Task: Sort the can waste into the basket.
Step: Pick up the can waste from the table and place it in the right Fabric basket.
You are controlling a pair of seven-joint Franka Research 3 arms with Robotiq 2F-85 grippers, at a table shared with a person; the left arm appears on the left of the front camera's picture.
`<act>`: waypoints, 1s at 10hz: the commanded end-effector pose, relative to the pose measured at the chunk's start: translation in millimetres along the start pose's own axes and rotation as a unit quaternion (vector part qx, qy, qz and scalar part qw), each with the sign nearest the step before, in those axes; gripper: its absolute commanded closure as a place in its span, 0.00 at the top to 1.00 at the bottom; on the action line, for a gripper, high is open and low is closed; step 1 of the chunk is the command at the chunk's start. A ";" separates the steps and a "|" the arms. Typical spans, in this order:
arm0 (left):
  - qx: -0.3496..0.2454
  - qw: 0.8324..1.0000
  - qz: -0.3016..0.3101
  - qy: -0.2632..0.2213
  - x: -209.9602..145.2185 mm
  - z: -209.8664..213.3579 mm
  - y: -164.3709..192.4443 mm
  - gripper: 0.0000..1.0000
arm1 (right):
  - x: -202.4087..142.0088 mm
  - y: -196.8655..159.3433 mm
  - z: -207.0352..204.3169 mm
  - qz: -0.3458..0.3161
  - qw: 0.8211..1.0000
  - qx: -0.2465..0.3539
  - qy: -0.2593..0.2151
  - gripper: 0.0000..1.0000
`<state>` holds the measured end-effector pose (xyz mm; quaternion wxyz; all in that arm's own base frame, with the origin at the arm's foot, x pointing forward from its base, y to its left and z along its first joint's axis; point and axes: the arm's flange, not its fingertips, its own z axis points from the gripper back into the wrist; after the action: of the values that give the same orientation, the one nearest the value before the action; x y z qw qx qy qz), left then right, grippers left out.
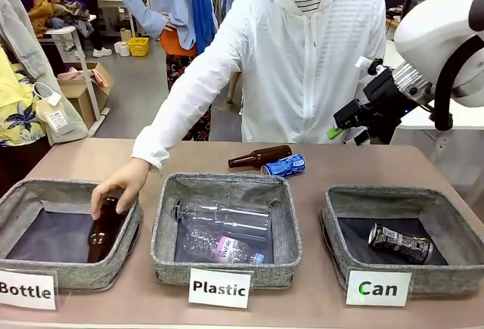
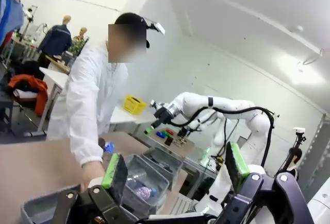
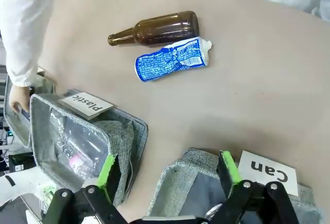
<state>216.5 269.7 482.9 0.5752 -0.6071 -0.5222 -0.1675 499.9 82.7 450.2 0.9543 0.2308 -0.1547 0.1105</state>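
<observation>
Your left jaws and right jaws both stand wide apart, with nothing between their green pads (image 2: 110,170). The right jaws hang raised over the tan bench (image 1: 348,166), near the grey fabric rectangular basket (image 1: 401,195) fronted by a white "Can" sign (image 1: 378,288) at the bench's right end. A black metal drink can with silver-white print (image 1: 399,243) lies on its side inside that basket. The crushed blue metal drink can with white lettering (image 1: 284,166) lies on the bench behind the middle basket (image 1: 227,181), just beside a brown glass bottle (image 1: 261,156) on its side and well apart from the "Can" basket. Across the bench, a person in a white jacket (image 1: 302,64) has a hand (image 1: 117,187) on a second brown bottle (image 1: 102,231), tilted in the left basket (image 1: 45,189) signed "Bottle". Clear plastic bottles (image 1: 223,227) lie in the middle basket, signed "Plastic".
</observation>
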 end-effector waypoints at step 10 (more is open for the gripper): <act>-0.010 0.999 0.020 0.040 -7.8 -12.3 14.1 1.00 | 56.2 50.8 -125.0 0.714 0.681 -0.006 0.162 1.00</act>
<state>228.0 258.1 475.4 0.5890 -0.6182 -0.4893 -0.1775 576.4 208.8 391.8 0.6470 0.0080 -0.0641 0.7598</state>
